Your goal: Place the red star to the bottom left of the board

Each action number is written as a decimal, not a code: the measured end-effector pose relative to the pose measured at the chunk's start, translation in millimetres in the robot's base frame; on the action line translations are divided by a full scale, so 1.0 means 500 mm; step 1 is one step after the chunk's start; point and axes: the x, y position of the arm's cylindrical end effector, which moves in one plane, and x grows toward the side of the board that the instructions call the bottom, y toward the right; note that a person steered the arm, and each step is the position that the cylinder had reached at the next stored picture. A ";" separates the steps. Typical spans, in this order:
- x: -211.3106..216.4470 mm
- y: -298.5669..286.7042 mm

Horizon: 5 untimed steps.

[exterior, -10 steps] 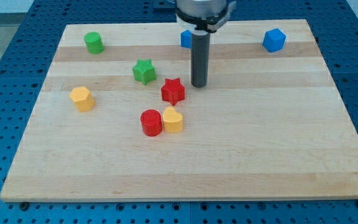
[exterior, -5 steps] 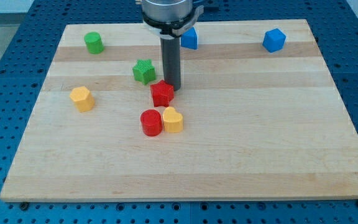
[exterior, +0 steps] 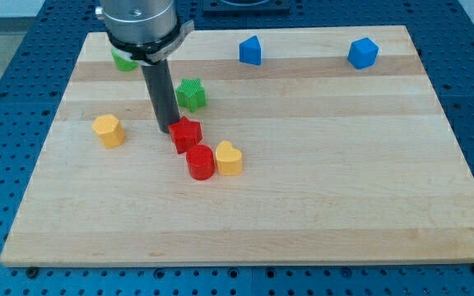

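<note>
Red star (exterior: pixel 186 134) is seen near the wooden table's (exterior: pixel 344 181) centre — no long axis or pointing direction discernible — touching the red cylinder (exterior: pixel 200 162) at its 5 o'clock. My tip (exterior: pixel 165 129) — a jawless tool — is pressed at its 10 o'clock.

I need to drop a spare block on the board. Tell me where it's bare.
Bare: the view's right half below the two blue blocks, and the bottom strip. Crowded: my tip at the red star, red cylinder, yellow heart.
</note>
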 end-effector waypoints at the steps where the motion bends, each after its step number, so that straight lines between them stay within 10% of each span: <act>1: -0.029 0.006; 5: 0.043 0.084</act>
